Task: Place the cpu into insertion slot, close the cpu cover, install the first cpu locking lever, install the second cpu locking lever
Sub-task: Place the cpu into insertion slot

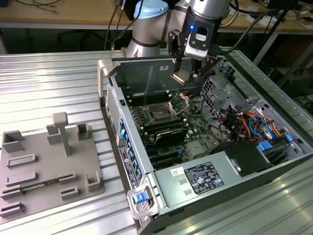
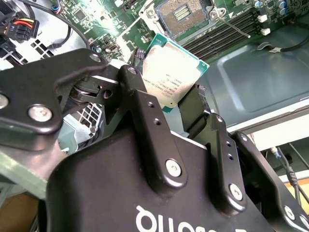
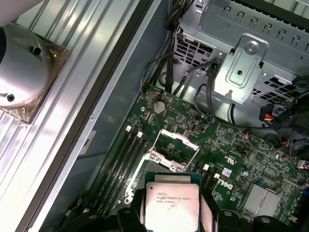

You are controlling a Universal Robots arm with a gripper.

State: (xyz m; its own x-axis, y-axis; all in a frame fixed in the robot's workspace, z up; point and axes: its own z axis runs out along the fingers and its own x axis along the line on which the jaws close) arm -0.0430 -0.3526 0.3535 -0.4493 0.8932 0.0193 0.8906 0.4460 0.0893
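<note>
My gripper (image 1: 185, 73) is shut on the cpu (image 1: 180, 76), a thin silvery-tan square held by two opposite edges above the motherboard near the case's far wall. In both wrist views the cpu (image 2: 169, 72) (image 3: 172, 200) sits between the black fingers (image 2: 140, 96). The insertion slot (image 1: 159, 113) is a dark square socket lying open on the green board below the cpu, toward the exterior view's left; it is also seen as insertion slot (image 2: 186, 14). The cpu cover (image 1: 180, 104) (image 3: 174, 151) stands raised beside the socket. A thin silver lever (image 2: 232, 25) lies next to the socket.
Black memory slots (image 1: 166, 129) flank the socket. A metal drive cage (image 1: 220, 88) and coloured cables (image 1: 244, 122) crowd the exterior view's right. The power supply (image 1: 205, 178) lies at the front. A grey fixture plate (image 1: 44, 166) rests on the table outside the case.
</note>
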